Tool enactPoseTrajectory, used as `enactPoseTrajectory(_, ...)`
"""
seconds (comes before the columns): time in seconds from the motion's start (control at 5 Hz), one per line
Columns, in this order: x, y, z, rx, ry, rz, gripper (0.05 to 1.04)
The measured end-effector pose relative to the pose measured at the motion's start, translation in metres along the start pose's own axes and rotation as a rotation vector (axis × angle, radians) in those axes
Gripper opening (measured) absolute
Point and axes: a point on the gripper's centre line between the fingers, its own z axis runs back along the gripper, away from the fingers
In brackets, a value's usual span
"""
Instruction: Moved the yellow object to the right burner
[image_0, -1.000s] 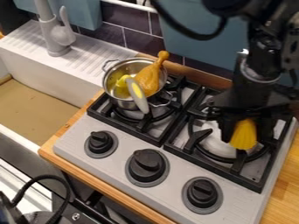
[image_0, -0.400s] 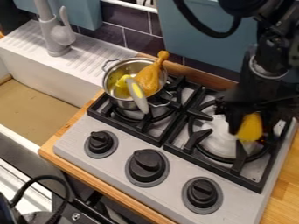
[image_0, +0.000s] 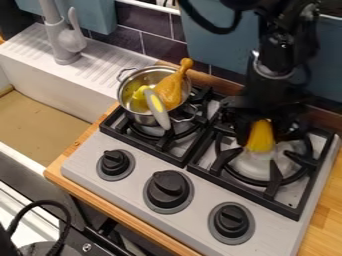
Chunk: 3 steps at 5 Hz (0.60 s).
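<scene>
The black gripper (image_0: 262, 132) hangs above the back-left part of the right burner (image_0: 264, 172), shut on the yellow object (image_0: 260, 140). The yellow object points down between the dark fingers, with its lower end showing over the pale centre of the burner. Its upper part is hidden by the gripper. Whether its lower end touches anything cannot be told.
On the left burner stands a metal pot (image_0: 137, 116) holding a toy drumstick (image_0: 171, 90) and a grey-and-yellow utensil (image_0: 157, 107). Black grate bars (image_0: 224, 159) rise around the right burner. A faucet (image_0: 67, 44) and sink lie left.
With the yellow object in its grip, the gripper has shifted first slightly right and back, then left across the right burner. The pot and its contents have stayed put.
</scene>
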Motion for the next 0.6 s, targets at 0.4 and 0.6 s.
enactPoseTrajectory(0.4, -0.0003, 0.0023, -0.0010, 0.006, -0.001, -0.019, 0.721)
enactPoseTrajectory(0.6, -0.0063, 0.0042, 0.0000, 0.021, 0.040, -0.016, 0.973)
